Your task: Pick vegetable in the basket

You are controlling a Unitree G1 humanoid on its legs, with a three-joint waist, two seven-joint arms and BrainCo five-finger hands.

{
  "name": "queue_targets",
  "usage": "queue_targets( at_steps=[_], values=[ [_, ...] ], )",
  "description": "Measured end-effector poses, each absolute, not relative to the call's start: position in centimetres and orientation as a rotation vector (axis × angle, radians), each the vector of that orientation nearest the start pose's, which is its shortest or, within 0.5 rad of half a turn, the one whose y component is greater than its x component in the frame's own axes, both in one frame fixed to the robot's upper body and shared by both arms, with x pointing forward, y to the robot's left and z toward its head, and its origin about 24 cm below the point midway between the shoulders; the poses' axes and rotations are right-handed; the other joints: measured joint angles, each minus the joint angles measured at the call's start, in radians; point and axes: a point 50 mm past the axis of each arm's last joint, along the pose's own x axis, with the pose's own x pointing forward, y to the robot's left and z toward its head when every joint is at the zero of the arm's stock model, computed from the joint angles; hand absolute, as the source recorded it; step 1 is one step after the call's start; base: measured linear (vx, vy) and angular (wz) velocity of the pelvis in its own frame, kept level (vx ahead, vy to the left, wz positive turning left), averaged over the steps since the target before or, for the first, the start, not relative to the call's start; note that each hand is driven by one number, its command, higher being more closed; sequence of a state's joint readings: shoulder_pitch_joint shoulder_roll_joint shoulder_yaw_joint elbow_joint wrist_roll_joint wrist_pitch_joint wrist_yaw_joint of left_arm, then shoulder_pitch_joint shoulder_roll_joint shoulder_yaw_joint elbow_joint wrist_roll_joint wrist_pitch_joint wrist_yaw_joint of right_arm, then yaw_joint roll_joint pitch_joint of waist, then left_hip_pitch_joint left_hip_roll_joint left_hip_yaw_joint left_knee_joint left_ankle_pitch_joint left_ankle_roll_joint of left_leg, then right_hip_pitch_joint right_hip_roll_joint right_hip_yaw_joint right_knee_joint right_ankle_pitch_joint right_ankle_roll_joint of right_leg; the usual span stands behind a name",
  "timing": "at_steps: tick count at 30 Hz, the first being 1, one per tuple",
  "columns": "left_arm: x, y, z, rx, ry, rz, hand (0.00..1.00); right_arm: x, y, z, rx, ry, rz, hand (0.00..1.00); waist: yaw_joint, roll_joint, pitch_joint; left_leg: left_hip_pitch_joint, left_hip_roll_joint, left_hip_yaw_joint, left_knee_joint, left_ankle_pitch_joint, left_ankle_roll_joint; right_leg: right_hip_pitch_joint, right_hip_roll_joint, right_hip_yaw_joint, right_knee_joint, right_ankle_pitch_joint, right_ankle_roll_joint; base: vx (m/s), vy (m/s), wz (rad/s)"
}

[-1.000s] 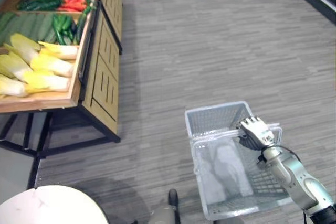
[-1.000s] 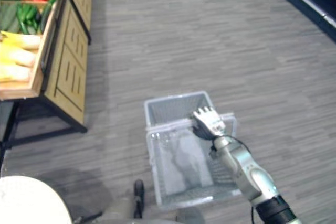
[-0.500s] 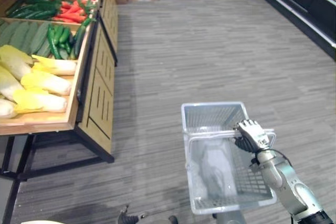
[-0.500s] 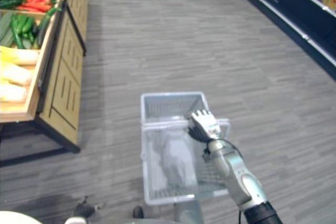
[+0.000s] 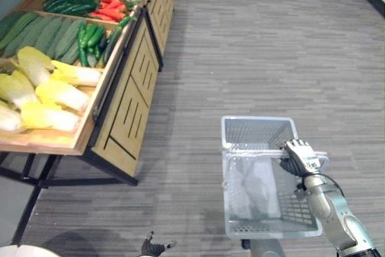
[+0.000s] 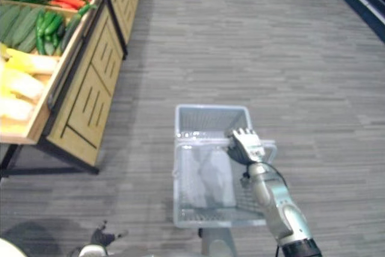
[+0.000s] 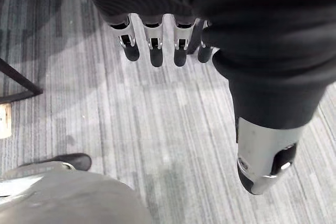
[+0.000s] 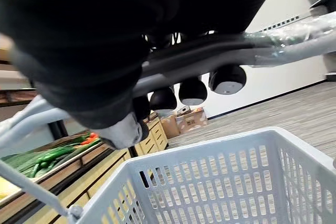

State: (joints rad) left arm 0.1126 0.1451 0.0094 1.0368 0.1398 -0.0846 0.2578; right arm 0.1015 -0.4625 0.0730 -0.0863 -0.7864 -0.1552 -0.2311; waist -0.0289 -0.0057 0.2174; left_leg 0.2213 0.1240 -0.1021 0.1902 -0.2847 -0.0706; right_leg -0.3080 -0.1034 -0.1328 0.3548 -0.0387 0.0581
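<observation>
Vegetables (image 5: 54, 91) lie on the stand (image 5: 129, 109), left of the seemingly hanging basket (image 5: 258, 132).

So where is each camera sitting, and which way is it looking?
Left eye view: on the head, looking down at the floor, the vegetable stand and the basket; the right hand shows.
Right eye view: beside it, same scene, same hand.
Left wrist view: on the left wrist, looking along the left hand, fingers straight, down at the floor.
Right wrist view: on the right wrist, looking past fingers curled round the basket handle toward the vegetable stand.
Shared: both eyes and the right wrist see basket and vegetable stand.
</observation>
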Motion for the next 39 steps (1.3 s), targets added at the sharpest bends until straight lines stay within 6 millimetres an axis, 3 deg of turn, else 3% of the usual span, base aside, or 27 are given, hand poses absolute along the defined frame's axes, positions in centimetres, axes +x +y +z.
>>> queue_targets(
  at_steps=[2,3,4,5,6,7,9,10,12,15,16,17,18,19,21,23,27,29,30,31,32,33,34,35,36,37,39],
  values=[
    [9.1,22.0,-15.4,0.357,1.037,0.267,0.00,22.9,-21.4,6.8,-1.213,-0.255,-0.037,1.00,-0.001,0.005,-0.004,-0.052,0.008,-0.044,0.103,0.001,-0.001,0.006,0.000,-0.032,0.028,-0.042,-0.010,0.24,-0.186,0.41],
    [8.9,21.8,-15.5,0.331,1.047,0.289,0.00,22.9,-21.6,6.6,-1.220,-0.235,-0.045,1.00,-0.001,0.007,-0.005,-0.108,0.007,-0.066,0.226,0.016,-0.025,0.028,0.000,-0.055,0.027,-0.064,-0.015,0.23,-0.182,0.50],
    [8.5,21.9,-15.6,0.323,1.063,0.305,0.00,22.8,-21.7,6.3,-1.224,-0.219,-0.038,1.00,0.002,0.009,-0.004,-0.174,0.007,-0.075,0.372,0.071,-0.067,0.069,0.001,-0.080,0.015,-0.076,-0.025,0.24,-0.186,0.49],
    [8.2,22.0,-15.7,0.318,1.074,0.313,0.00,22.7,-21.6,6.1,-1.225,-0.215,-0.026,1.00,0.004,0.011,-0.003,-0.202,0.008,-0.071,0.444,0.116,-0.081,0.097,0.005,-0.089,0.007,-0.082,-0.028,0.23,-0.150,0.39],
    [7.4,21.9,-15.9,0.308,1.096,0.328,0.00,22.6,-21.1,5.8,-1.222,-0.217,0.004,1.00,0.011,0.009,-0.001,-0.243,0.012,-0.049,0.564,0.248,-0.103,0.162,0.008,-0.096,-0.025,-0.097,-0.037,0.29,-0.168,0.21],
    [6.8,22.2,-15.9,0.309,1.106,0.339,0.00,22.5,-20.7,5.6,-1.216,-0.225,0.026,1.00,0.024,-0.002,0.005,-0.270,0.019,-0.020,0.643,0.328,-0.101,0.215,0.006,-0.100,-0.057,-0.107,-0.044,0.36,-0.182,0.28],
    [7.0,22.0,-15.9,0.284,1.093,0.359,0.00,22.4,-20.5,5.5,-1.208,-0.227,0.034,1.00,0.038,0.006,0.007,-0.368,0.055,0.072,0.787,0.251,-0.068,0.296,0.001,-0.128,-0.105,-0.125,-0.055,0.29,-0.125,0.34],
    [7.2,22.0,-15.8,0.279,1.083,0.364,0.00,22.3,-20.4,5.3,-1.203,-0.224,0.039,1.00,0.046,0.009,0.008,-0.431,0.076,0.150,0.816,0.205,-0.016,0.342,-0.004,-0.148,-0.140,-0.129,-0.054,0.31,-0.085,0.44],
    [7.5,22.0,-15.6,0.266,1.069,0.377,0.00,21.8,-20.5,4.9,-1.202,-0.205,0.048,1.00,0.062,0.007,0.009,-0.491,0.088,0.248,0.748,0.170,0.014,0.399,-0.014,-0.182,-0.187,-0.127,-0.050,0.27,-0.037,0.46],
    [6.9,22.0,-15.8,0.249,1.089,0.398,0.00,20.9,-20.8,4.1,-1.201,-0.163,0.057,1.00,0.058,0.004,0.008,-0.483,0.075,0.421,0.374,0.178,0.020,0.472,-0.028,-0.245,-0.253,-0.119,-0.018,0.31,0.079,0.43],
    [6.9,21.9,-15.8,0.245,1.093,0.398,0.00,20.6,-21.1,3.8,-1.205,-0.141,0.049,1.00,0.057,0.008,0.005,-0.473,0.056,0.460,0.196,0.251,0.016,0.487,-0.025,-0.256,-0.266,-0.124,0.003,0.38,0.151,0.37],
    [6.5,21.7,-15.9,0.246,1.103,0.392,0.00,20.4,-21.5,3.7,-1.210,-0.122,0.039,1.00,0.057,0.023,-0.004,-0.454,0.033,0.473,0.032,0.382,0.056,0.494,-0.014,-0.265,-0.266,-0.138,0.030,0.38,0.161,0.39],
    [6.5,21.6,-15.9,0.248,1.106,0.390,0.00,20.4,-21.5,3.5,-1.203,-0.112,0.034,1.00,0.056,0.023,-0.008,-0.423,0.020,0.477,-0.003,0.368,0.085,0.502,-0.019,-0.269,-0.268,-0.146,0.041,0.37,0.163,0.58],
    [6.8,22.2,-15.7,0.267,1.097,0.391,0.00,20.4,-21.3,3.3,-1.190,-0.102,0.028,1.00,0.055,-0.011,-0.011,-0.402,-0.023,0.461,-0.068,0.372,0.100,0.506,-0.040,-0.271,-0.274,-0.145,0.044,0.28,0.119,0.53],
    [7.4,22.8,-15.4,0.299,1.072,0.388,0.00,20.7,-21.3,3.5,-1.190,-0.113,0.023,1.00,0.063,-0.048,-0.010,-0.405,-0.054,0.450,-0.057,0.360,0.117,0.527,-0.059,-0.251,-0.296,-0.136,0.058,0.30,0.095,0.51],
    [7.4,22.9,-15.4,0.314,1.072,0.381,0.00,21.4,-20.9,3.7,-1.185,-0.135,0.026,1.00,0.064,-0.056,-0.011,-0.394,-0.065,0.451,-0.025,0.346,0.134,0.558,-0.073,-0.224,-0.301,-0.123,0.078,0.21,0.041,0.24],
    [7.2,22.9,-15.4,0.326,1.079,0.391,0.00,21.6,-20.3,3.8,-1.157,-0.162,0.026,1.00,0.079,-0.062,-0.024,-0.378,-0.053,0.478,-0.019,0.300,0.096,0.569,-0.073,-0.191,-0.303,-0.104,0.098,0.06,-0.034,-0.22],
    [6.9,24.1,-15.1,0.361,1.078,0.407,0.00,21.3,-20.1,3.3,-1.139,-0.138,0.024,1.00,0.096,-0.113,-0.048,-0.394,-0.103,0.536,-0.024,0.236,0.096,0.525,-0.150,-0.205,-0.257,-0.244,0.136,0.00,-0.013,-0.23],
    [6.5,24.4,-15.2,0.379,1.100,0.406,0.00,21.0,-20.3,2.5,-1.133,-0.094,0.025,1.00,0.088,-0.145,-0.059,-0.383,-0.120,0.562,-0.020,0.213,0.092,0.518,-0.181,-0.229,-0.228,-0.254,0.132,0.14,0.038,0.15],
    [6.2,23.9,-15.3,0.383,1.109,0.392,0.00,20.3,-21.0,1.6,-1.153,-0.037,0.030,1.00,0.089,-0.130,-0.073,-0.358,-0.104,0.570,0.025,0.165,0.094,0.454,-0.202,-0.216,-0.018,-0.267,0.141,0.16,0.065,0.34],
    [6.1,23.9,-15.4,0.386,1.114,0.389,0.00,20.3,-21.1,1.4,-1.154,-0.021,0.030,1.00,0.084,-0.127,-0.068,-0.358,-0.101,0.560,0.039,0.161,0.101,0.392,-0.222,-0.186,0.139,-0.247,0.111,0.20,0.154,0.49],
    [6.3,24.0,-15.3,0.402,1.107,0.376,0.00,20.1,-21.1,1.1,-1.161,-0.003,0.030,1.00,0.074,-0.121,-0.067,-0.332,-0.100,0.533,0.033,0.149,0.108,0.266,-0.243,-0.128,0.394,-0.113,0.041,0.15,0.160,0.78],
    [6.6,24.2,-15.2,0.418,1.100,0.364,0.00,20.1,-20.8,1.0,-1.165,0.000,0.030,1.00,0.059,-0.113,-0.070,-0.293,-0.098,0.487,0.002,0.147,0.116,0.206,-0.229,-0.061,0.525,0.084,0.057,0.19,0.158,0.85],
    [6.6,24.0,-15.2,0.417,1.100,0.358,0.00,20.1,-20.8,1.0,-1.173,0.001,0.030,1.00,0.055,-0.109,-0.064,-0.269,-0.095,0.465,-0.017,0.147,0.130,0.187,-0.208,-0.028,0.571,0.121,0.071,0.23,0.105,0.78],
    [6.9,24.3,-15.1,0.427,1.093,0.356,0.00,20.1,-20.8,0.9,-1.174,0.003,0.028,1.00,0.056,-0.117,-0.060,-0.246,-0.097,0.436,-0.033,0.147,0.143,0.150,-0.178,0.015,0.633,0.084,0.068,0.30,0.104,0.73],
    [7.2,24.6,-15.0,0.440,1.082,0.354,0.00,20.2,-20.9,1.1,-1.172,-0.004,0.019,1.00,0.053,-0.127,-0.059,-0.230,-0.100,0.395,-0.039,0.142,0.146,0.103,-0.150,0.035,0.682,0.005,0.056,0.38,0.092,0.95],
    [7.7,24.6,-14.9,0.438,1.071,0.354,0.00,20.3,-20.8,1.4,-1.167,-0.015,0.009,1.00,0.033,-0.121,-0.056,-0.196,-0.106,0.334,-0.057,0.144,0.143,0.059,-0.122,0.018,0.654,-0.071,0.039,0.35,0.037,1.07]
  ],
)
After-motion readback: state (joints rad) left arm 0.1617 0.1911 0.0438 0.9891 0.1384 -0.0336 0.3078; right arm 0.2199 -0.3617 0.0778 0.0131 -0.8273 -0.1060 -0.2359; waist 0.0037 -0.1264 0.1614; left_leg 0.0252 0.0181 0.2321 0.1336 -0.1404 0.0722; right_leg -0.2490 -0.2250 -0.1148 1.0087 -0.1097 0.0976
